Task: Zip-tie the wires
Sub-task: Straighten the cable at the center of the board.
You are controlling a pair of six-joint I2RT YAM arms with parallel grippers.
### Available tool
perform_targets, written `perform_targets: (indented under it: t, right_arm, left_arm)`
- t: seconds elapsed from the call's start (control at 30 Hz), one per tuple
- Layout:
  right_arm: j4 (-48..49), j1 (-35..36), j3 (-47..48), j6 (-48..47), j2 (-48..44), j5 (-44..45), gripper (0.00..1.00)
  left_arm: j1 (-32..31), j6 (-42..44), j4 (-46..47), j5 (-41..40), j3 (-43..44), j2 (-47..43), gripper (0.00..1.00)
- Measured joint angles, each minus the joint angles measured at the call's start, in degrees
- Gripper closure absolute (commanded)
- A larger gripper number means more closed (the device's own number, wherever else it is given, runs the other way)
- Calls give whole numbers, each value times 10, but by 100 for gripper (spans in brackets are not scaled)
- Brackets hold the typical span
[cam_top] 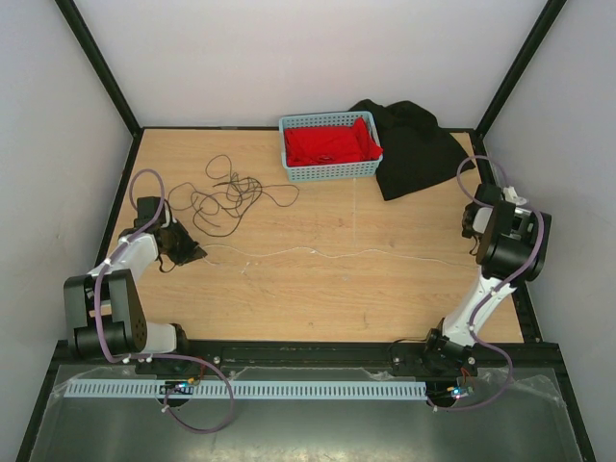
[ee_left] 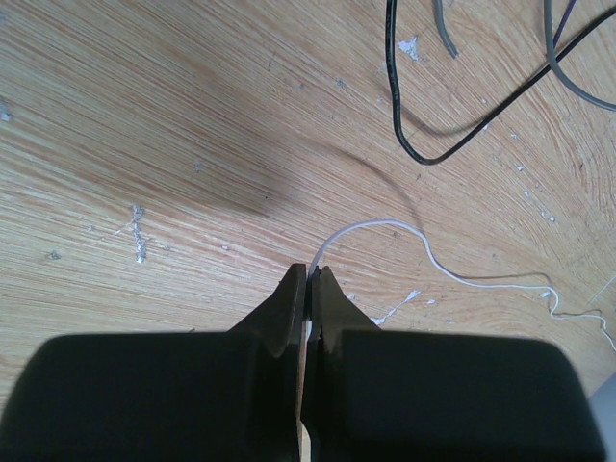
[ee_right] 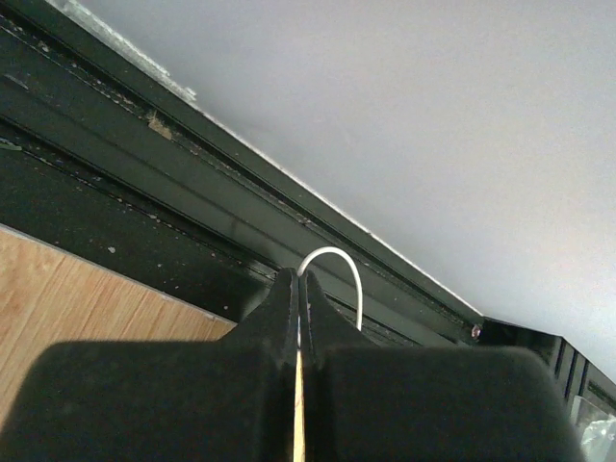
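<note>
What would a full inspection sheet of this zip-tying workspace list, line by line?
Surface: wooden table, lightly scuffed.
Job's things: black wires tangled at far left; one white strand stretched across the table; zip tie: nothing seen.
Clutter: blue basket holding red cloth; black cloth beside it.
End effectors: left end effector shut on the white strand; right end effector shut on a white strand end.
Cables: purple hoses looping along both arms.
Surroundings: white walls, black frame.
</note>
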Motion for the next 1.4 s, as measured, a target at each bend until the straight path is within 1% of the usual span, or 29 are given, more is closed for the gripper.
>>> perform_targets:
  t: [0.27, 0.3, 0.43, 0.57, 0.67, 0.83, 0.87, 0.9, 0.97, 1.1, 1.17, 1.23, 1.3, 1.33, 1.4]
  right_arm:
    - [2, 4, -17, 10, -31, -46, 91]
    - [2, 5, -21, 10, -37, -51, 86]
    - [0, 10, -26, 7, -52, -68, 71]
    - [-4, 10, -24, -4, -55, -72, 66]
    - [-14, 10, -17, -10, -55, -76, 58]
    - [-23, 10, -6, -17, -59, -90, 53]
    - [-28, 10, -5, -17, -63, -103, 52]
    - [-30, 12, -4, -15, -68, -119, 47]
    - [-38, 16, -4, -12, -80, -152, 45]
    - [-56, 22, -4, -1, -101, -219, 30]
    - [-64, 23, -4, 2, -110, -247, 28]
    - [-69, 24, -4, 5, -122, -275, 21]
    - [-74, 24, -4, 11, -139, -309, 19]
    - [-76, 24, -3, 14, -147, -325, 11]
    - [-81, 24, 1, 16, -164, -349, 5]
  left_arm:
    - [0, -1, 0, -6, 0, 0, 100]
    - [0, -2, 0, -9, 0, -1, 100]
    - [0, -4, 0, -20, -2, -5, 100]
    - [0, -6, -1, -22, -5, -8, 100]
    - [0, -6, -1, -22, -7, -8, 100]
    - [0, -9, -2, -24, -13, -15, 100]
    - [0, -9, -2, -25, -14, -18, 100]
    - [0, -9, -2, -26, -14, -20, 100]
    - [0, -9, -2, -26, -14, -26, 100]
    - [0, -8, -2, -26, -18, -35, 100]
    - [0, -8, -3, -27, -21, -42, 97]
    - [0, -8, -5, -27, -23, -49, 93]
    - [0, -7, -5, -29, -25, -55, 87]
    - [0, -8, -5, -31, -26, -58, 86]
    - [0, -8, -6, -33, -28, -64, 84]
